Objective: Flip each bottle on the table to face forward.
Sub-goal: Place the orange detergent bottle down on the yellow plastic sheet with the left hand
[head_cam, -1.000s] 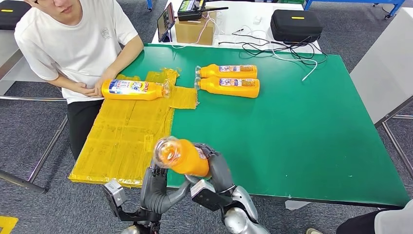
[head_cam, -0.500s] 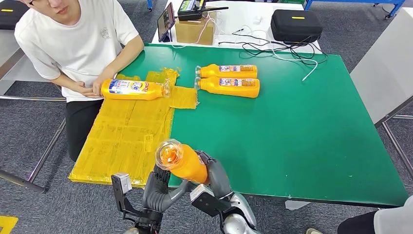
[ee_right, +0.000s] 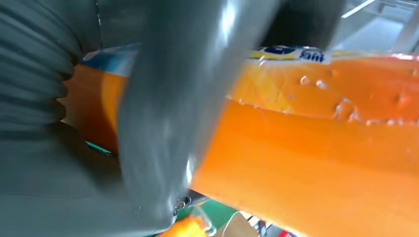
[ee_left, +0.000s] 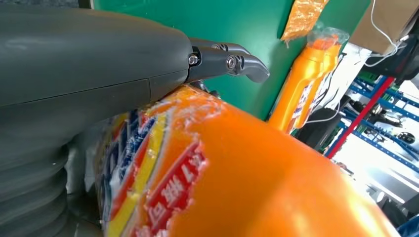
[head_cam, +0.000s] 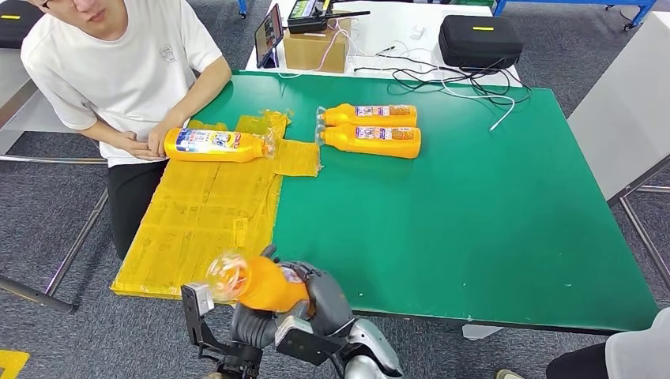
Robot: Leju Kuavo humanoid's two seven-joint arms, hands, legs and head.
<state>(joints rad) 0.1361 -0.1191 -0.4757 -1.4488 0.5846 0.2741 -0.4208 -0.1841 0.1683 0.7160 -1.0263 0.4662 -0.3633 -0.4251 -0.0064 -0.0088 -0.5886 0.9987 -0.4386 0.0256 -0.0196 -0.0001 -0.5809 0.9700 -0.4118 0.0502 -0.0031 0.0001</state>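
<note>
Head view: both hands are cradling an orange bottle (head_cam: 261,284) at the table's near edge — right hand (head_cam: 320,290) wrapping the body, left hand (head_cam: 254,320) beneath, prob. to turn it label-forward. Three more bottles are lying well beyond the hands.

Left wrist: thumb is lying over the label — gripping.

Right wrist: thumb is clamping the body.

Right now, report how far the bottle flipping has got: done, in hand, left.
Done, it seems: two orange bottles lie side by side on the green table, labels up. In hand: both the left hand and right hand hold a third orange bottle off the table's near edge. Left: setting that one down, and perhaps the bottle on the yellow sheet by the person's hands, though its label already shows.
</note>
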